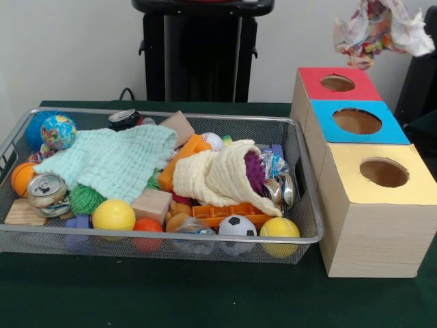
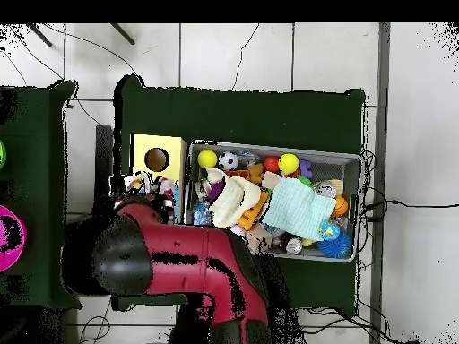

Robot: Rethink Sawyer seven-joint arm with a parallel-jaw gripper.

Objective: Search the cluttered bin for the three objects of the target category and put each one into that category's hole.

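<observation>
Overhead, the red arm [image 2: 179, 269] covers the red and blue boxes, and the end effector [image 1: 382, 27] holds a crumpled colourful wrapper [image 1: 372, 31] above the blue box. The wire bin [image 1: 300, 171] of toys, cloths and cans sits just beside the boxes on the green tabletop [image 1: 205, 294].

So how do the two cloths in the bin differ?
The mint cloth lies spread out at the bin's left, draped over toys; the cream cloth right of it is bunched into a roll, with a purple spiky ball poking out of its end. Both look soft and waffle-textured.
</observation>
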